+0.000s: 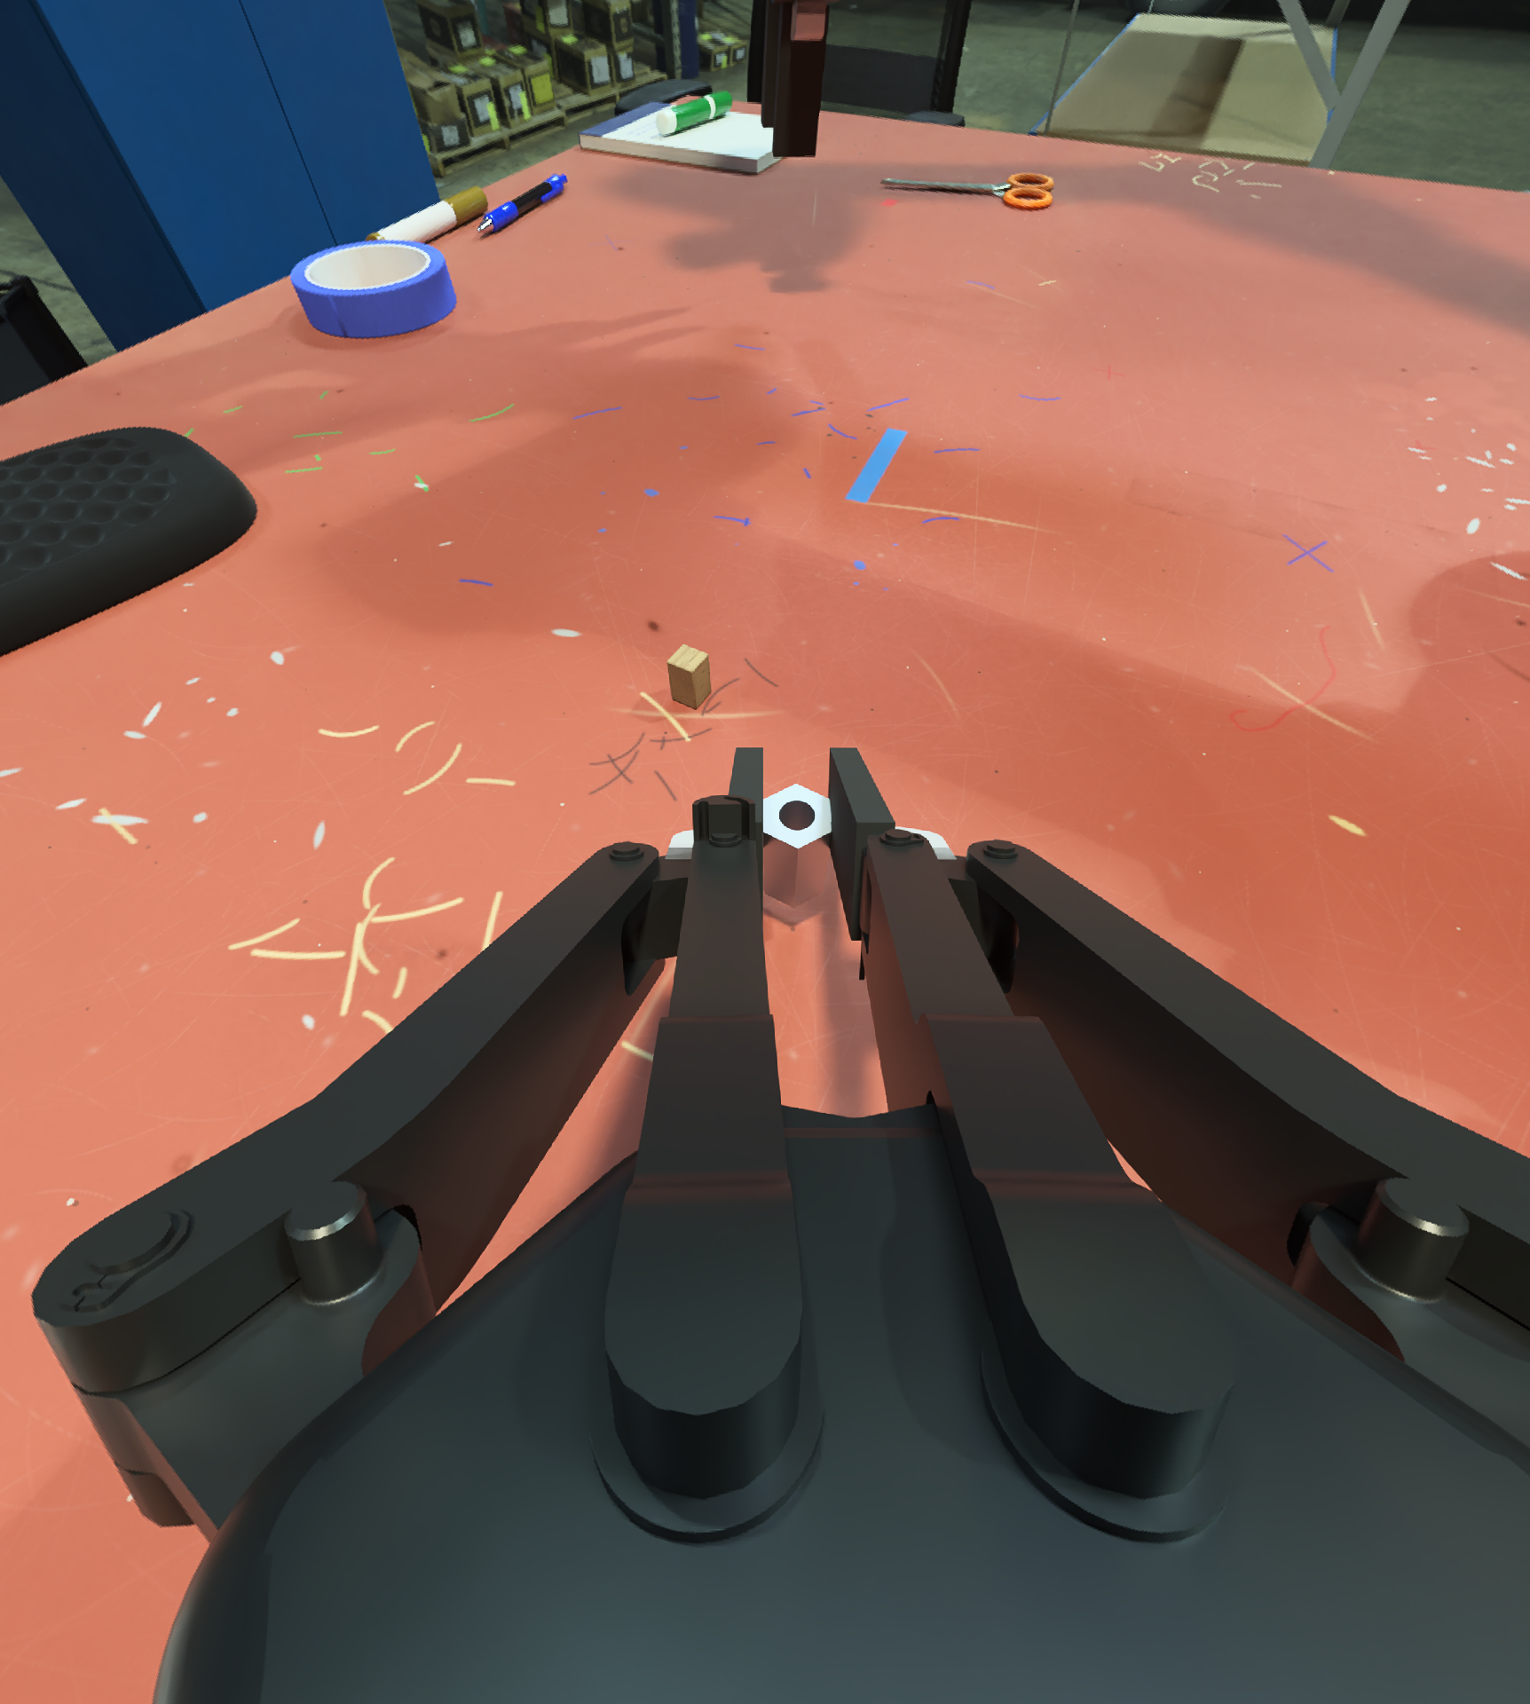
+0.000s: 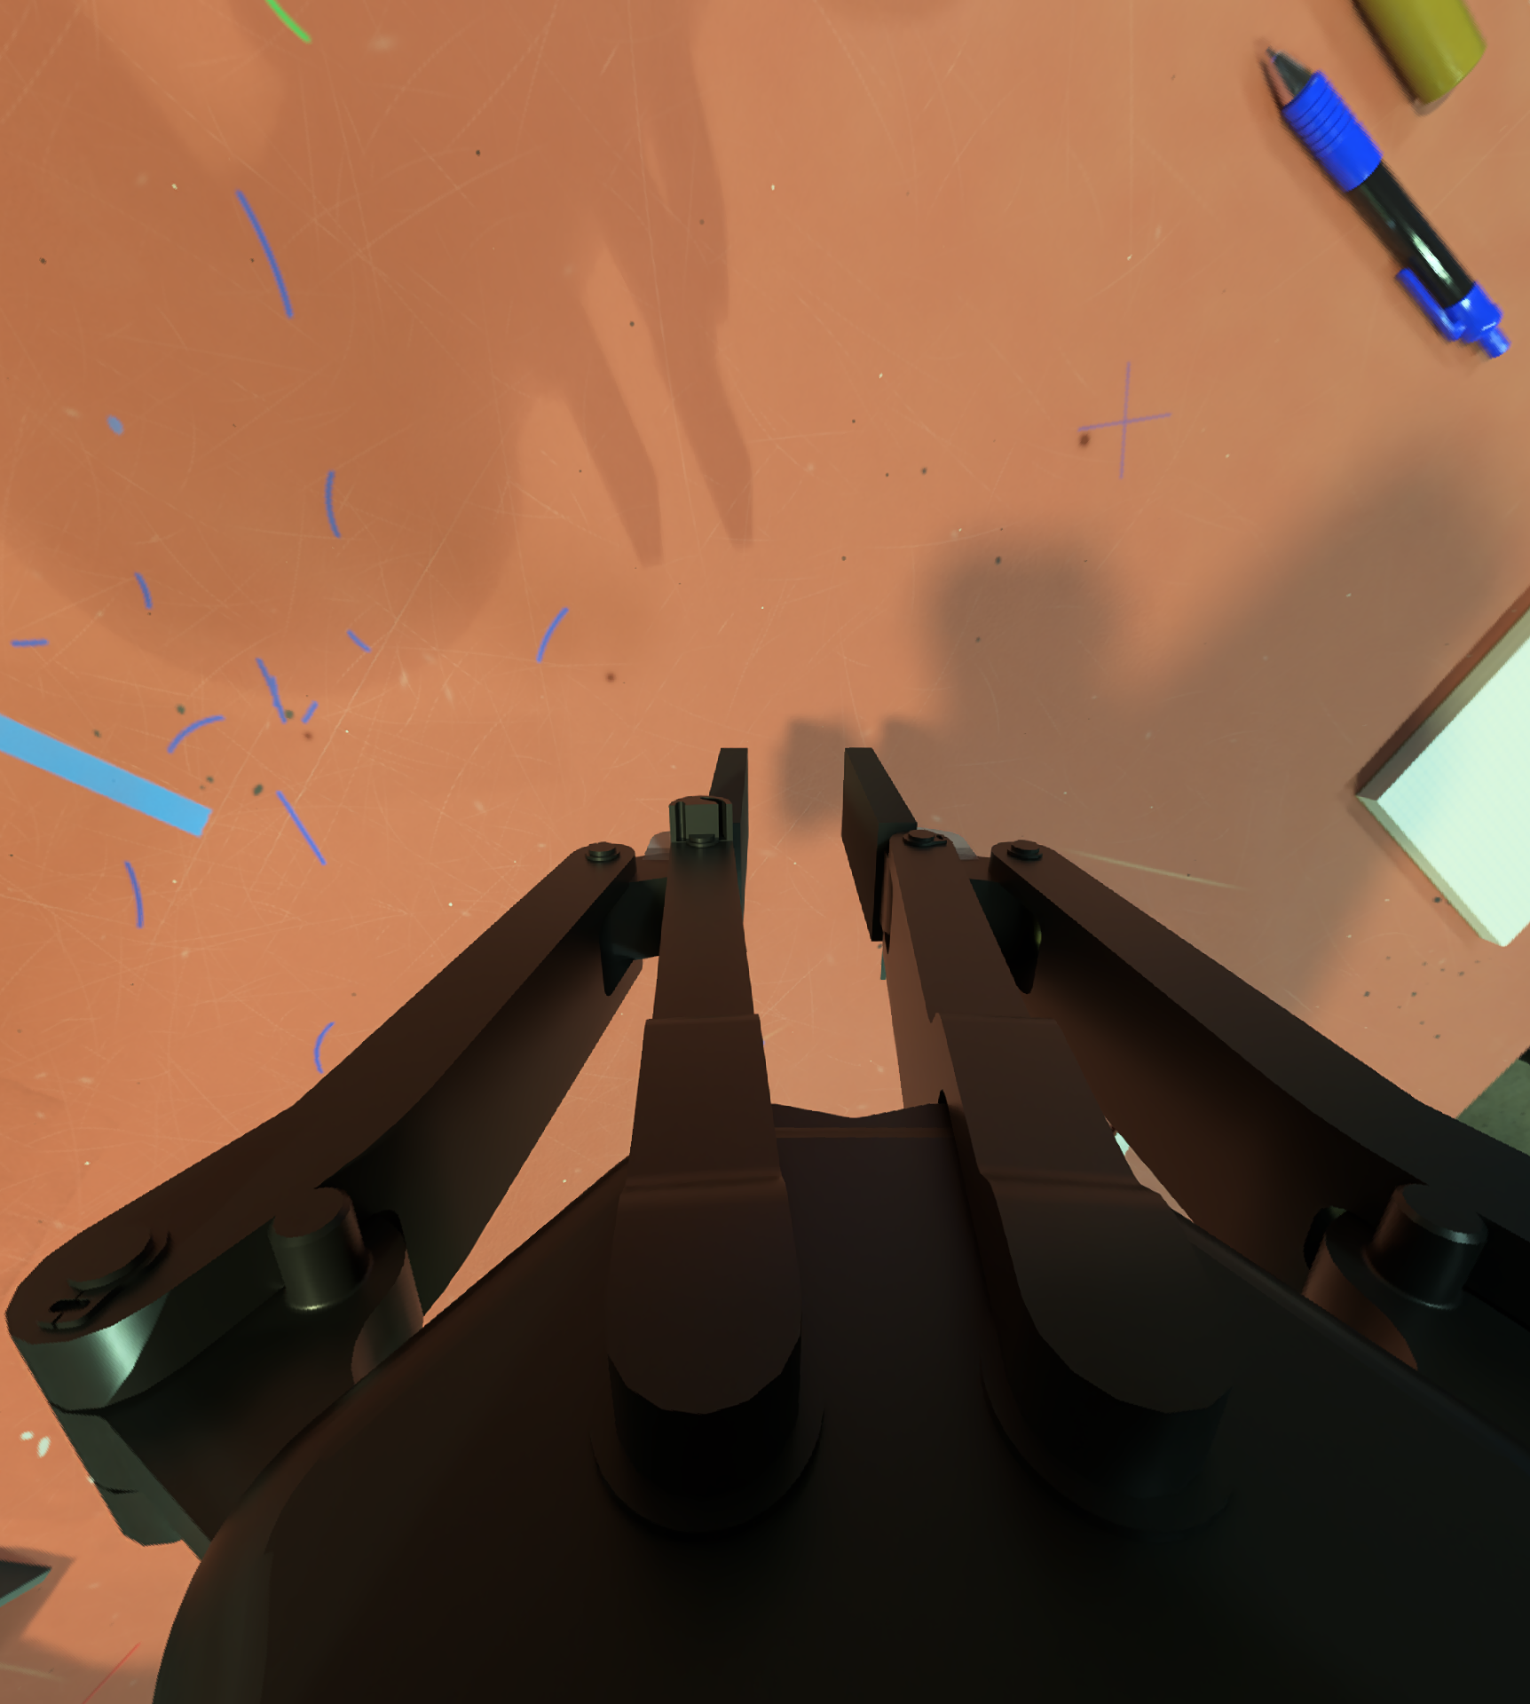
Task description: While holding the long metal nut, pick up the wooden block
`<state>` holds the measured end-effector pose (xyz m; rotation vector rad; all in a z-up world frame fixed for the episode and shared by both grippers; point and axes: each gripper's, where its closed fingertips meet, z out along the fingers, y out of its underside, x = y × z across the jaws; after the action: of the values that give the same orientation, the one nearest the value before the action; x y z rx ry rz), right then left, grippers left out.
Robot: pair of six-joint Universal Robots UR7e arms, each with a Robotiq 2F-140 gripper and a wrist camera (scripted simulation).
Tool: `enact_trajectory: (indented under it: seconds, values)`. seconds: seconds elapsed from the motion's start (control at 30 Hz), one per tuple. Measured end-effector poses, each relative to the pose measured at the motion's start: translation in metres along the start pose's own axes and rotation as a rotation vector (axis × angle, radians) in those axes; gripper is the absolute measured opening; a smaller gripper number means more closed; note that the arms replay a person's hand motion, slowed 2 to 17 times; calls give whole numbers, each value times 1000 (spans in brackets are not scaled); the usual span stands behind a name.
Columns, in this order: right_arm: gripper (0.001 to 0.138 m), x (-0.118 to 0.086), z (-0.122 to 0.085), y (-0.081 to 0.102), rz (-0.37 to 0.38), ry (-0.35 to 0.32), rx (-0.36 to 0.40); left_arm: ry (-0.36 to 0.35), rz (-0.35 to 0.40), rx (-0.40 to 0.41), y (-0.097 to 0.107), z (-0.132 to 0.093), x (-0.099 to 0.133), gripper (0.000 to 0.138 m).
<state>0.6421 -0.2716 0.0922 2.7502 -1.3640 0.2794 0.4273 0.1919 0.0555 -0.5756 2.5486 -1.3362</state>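
Between the fingers of the left gripper [image 1: 795, 770], a long white-silver hexagonal metal nut [image 1: 795, 817] is clamped upright, bore facing the camera, its lower end just above the scuffed salmon-red counter [image 1: 1112, 830]. Just beyond the fingertips and slightly to the left, a small light wooden block [image 1: 688, 676] is seen standing on the counter, apart from the nut and untouched. Farther off, a roll of blue tape [image 1: 372, 287], a blue and black pen [image 1: 522, 204], orange-handled scissors [image 1: 983, 189] and a white notepad [image 1: 697, 143] carrying a green and white marker [image 1: 693, 113] are laid out; a black perforated pad [image 1: 51, 535] is at the left edge. The right gripper [image 2: 795, 775] is held over bare counter, fingers parted by a narrow gap with nothing between them. The same pen [image 2: 1388, 198] and notepad [image 2: 1508, 793] are seen to its right.
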Motion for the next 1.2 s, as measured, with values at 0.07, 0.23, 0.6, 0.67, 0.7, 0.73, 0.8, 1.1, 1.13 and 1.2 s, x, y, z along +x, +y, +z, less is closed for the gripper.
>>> enact_trajectory:
  seconds: [0.07,0.23,0.6,0.67,0.7,0.73,0.8,1.1,1.13,1.2]
  values:
    - [28,0,5,0,4,-20,-15,0,2,-1,0,0,1,19]
    - [28,-1,15,1,16,-65,-44,0,7,-3,0,0,2,19]
    - [28,-2,33,-5,56,-130,-32,-7,28,-12,2,0,4,19]
    - [28,-2,35,-7,69,-139,-23,-8,32,-14,2,0,4,19]
    - [28,-2,36,-7,77,-143,-19,-9,34,-16,2,0,4,19]
    - [28,-2,37,-7,84,-148,-16,-9,36,-17,3,0,4,19]
    - [28,-1,39,-8,98,-156,-9,-10,40,-20,3,1,4,19]
    - [28,1,47,-4,129,-163,-18,-15,44,-34,7,1,3,19]
    - [28,1,48,-4,130,-161,-21,-15,43,-35,7,1,3,19]
    - [28,2,50,-3,131,-156,-26,-16,42,-36,7,1,3,19]
